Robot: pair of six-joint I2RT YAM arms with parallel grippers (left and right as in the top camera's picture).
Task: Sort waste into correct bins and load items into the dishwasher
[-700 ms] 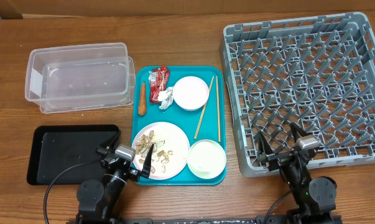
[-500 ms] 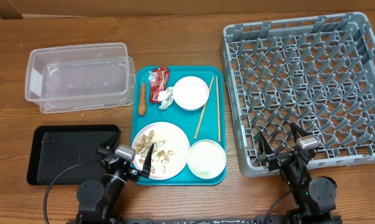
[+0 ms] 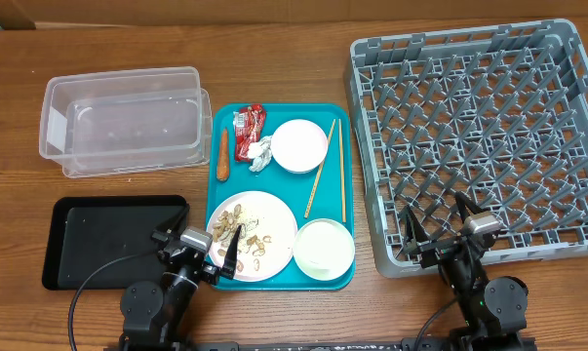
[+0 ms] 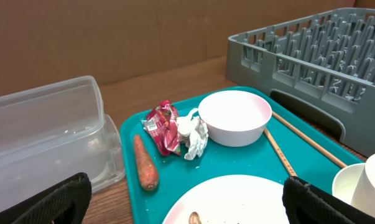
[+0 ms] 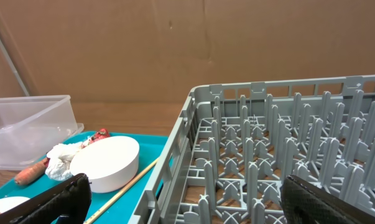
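Both grippers sat at the near edge of the table with their fingers spread wide. The left gripper [image 4: 187, 202] was in front of the teal tray [image 3: 286, 183], the right gripper [image 5: 187, 199] in front of the rack [image 3: 479, 136], and neither pinched anything.

The rack was a large square of grey plastic with rows of upright pegs and latticed sides, filling the right side of the table up to the far right corner. A clear plastic tub [image 3: 123, 122] with rounded corners stood toward the far left corner. A shallow, matte black tray [image 3: 108, 239] lay toward the near left corner.

The smooth teal tray sat mid-table, its long axis running far to near. At its far end lay a red crinkled wrapper [image 3: 248, 132], touching a crumpled white tissue [image 3: 261, 153], which lay just beside a round white bowl [image 3: 300, 144]. The orange carrot [image 3: 222, 156] lay along the tray's left rim, its long axis far to near. Two thin wooden chopsticks lay right of the bowl. One chopstick [image 3: 341, 171] ran straight, far to near. The other chopstick [image 3: 320, 175] slanted toward the near left, so the pair spread apart toward the near edge.

A round white plate [image 3: 274, 219] at the tray's near left held scattered beige scraps [image 3: 240, 239]. A second bowl [image 3: 324, 247] sat at the tray's near right corner.
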